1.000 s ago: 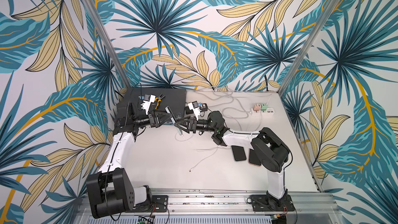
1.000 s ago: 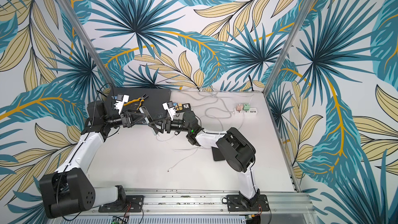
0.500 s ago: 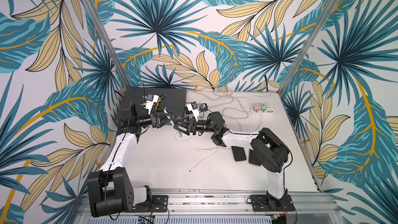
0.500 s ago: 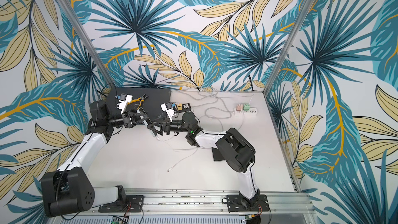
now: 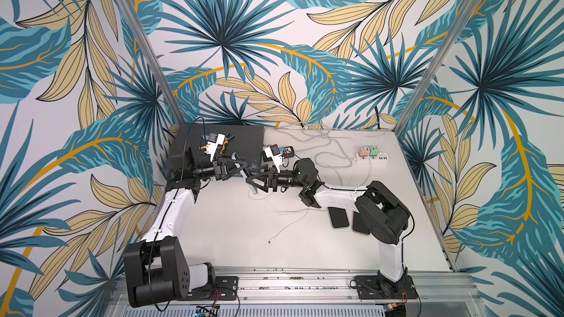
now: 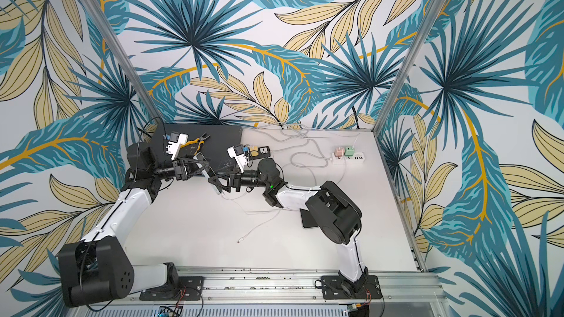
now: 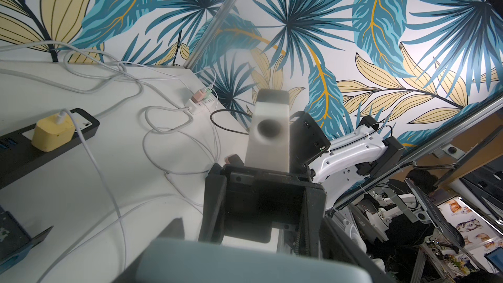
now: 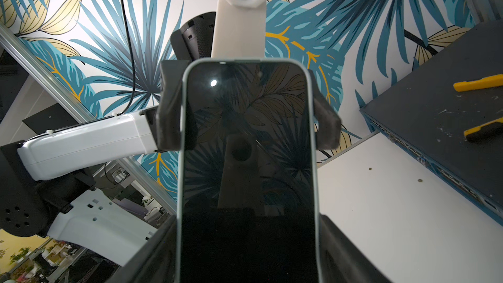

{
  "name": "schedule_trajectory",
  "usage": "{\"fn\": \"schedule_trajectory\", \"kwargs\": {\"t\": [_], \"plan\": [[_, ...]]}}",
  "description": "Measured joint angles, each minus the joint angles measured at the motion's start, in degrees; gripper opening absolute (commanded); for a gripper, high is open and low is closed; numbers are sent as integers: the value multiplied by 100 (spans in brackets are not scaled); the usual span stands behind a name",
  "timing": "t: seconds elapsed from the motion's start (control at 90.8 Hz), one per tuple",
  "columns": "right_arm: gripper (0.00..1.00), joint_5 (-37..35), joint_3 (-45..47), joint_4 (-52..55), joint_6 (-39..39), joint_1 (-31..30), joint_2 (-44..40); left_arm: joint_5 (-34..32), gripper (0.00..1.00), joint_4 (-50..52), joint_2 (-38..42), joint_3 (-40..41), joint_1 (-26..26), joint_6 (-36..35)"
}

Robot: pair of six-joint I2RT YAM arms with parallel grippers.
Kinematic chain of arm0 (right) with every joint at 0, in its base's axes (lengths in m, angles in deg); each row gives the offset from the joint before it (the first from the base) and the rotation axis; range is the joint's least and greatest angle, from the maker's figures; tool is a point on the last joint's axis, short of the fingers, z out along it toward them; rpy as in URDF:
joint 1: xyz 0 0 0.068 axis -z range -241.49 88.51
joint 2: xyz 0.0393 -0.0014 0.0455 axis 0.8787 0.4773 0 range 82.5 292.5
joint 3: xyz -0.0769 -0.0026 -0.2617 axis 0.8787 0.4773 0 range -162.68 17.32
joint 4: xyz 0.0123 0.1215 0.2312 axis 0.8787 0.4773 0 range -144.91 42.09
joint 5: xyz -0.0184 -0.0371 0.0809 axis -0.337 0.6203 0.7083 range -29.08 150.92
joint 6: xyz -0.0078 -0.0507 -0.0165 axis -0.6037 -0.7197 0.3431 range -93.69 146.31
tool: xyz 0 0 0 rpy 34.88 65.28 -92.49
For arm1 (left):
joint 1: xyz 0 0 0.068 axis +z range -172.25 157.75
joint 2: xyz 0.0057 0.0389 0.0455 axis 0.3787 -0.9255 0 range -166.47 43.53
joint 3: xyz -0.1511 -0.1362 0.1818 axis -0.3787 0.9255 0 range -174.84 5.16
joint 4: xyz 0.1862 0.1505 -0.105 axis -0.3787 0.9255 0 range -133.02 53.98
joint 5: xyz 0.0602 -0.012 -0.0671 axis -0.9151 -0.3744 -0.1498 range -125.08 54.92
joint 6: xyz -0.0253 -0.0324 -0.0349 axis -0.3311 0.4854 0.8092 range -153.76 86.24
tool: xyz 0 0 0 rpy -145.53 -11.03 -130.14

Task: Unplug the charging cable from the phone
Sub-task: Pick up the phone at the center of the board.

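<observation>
Left jaws clamp the side edges of the pale-rimmed black-screen phone [image 8: 247, 145] at the end away from the right jaws. Right jaws grip the other end. The phone hangs tilted between them, off the white bench [image 5: 232, 233]. The thin white charging cable [image 5: 259, 199] trails just below the right jaws. Plug hidden, can't tell if seated. Likely phone secured, pull-out left.

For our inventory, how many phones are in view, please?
3: blue-cased phone, between left end effector and right end effector; black phone, on table by right arm; pinkish phone, partly hidden under that arm.
</observation>
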Motion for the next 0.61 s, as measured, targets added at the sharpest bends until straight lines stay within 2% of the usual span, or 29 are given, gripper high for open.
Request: {"fn": "schedule_trajectory", "kwargs": {"t": [0.154, 0.353, 0.496, 0.606], "plan": [[78, -2, 0, 140, -177, 0, -35, 4, 64, -42, 0, 31, 0, -22], [87, 15, 22, 391, -437, 31, -192, 11, 48, -85, 0, 46, 0, -15], [89, 131, 166, 468, -599, 118, -389, 9, 42, -240, 0, 90, 0, 96], [86, 278, 278, 621, -802, 190, -546, 13, 40, -688, 0, 208, 0, 420]]}}
